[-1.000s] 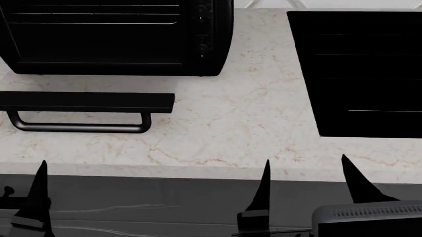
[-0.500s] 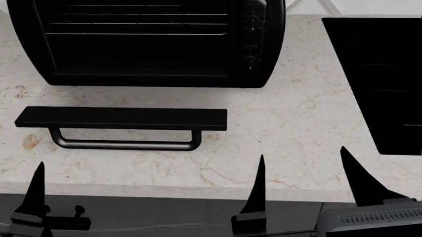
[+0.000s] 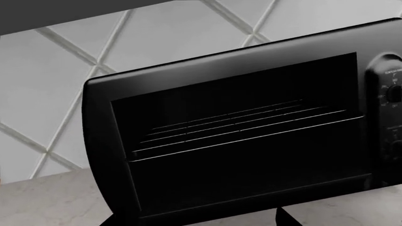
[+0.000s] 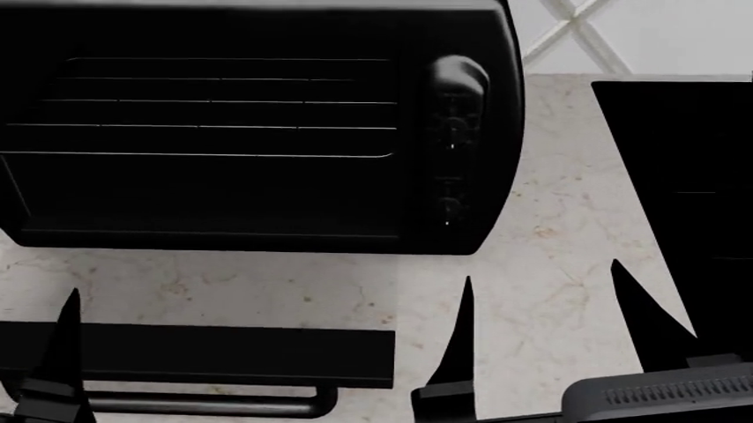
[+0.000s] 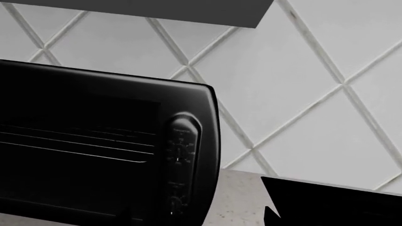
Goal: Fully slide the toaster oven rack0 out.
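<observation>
The black toaster oven (image 4: 253, 35) fills the top of the head view, with its knob column (image 4: 453, 141) on the right. Its door (image 4: 200, 352) lies dropped open on the counter, bar handle (image 4: 212, 405) nearest me. The grey wire rack0 (image 4: 224, 106) sits inside the cavity; it also shows in the left wrist view (image 3: 238, 125) and the right wrist view (image 5: 75, 136). My right gripper (image 4: 541, 273) is open, over the counter right of the door. One of my left gripper's fingers (image 4: 62, 361) shows over the door's left end. Both grippers are apart from the oven.
A flat black slab (image 4: 689, 176) lies on the marble counter (image 4: 553, 264) right of the oven and also shows in the right wrist view (image 5: 326, 202). A white diamond-tiled wall (image 5: 301, 70) stands behind the oven.
The view has moved in towards the oven: the oven and its open door now sit lower and larger in the head view. Both grippers keep their place in the view.
</observation>
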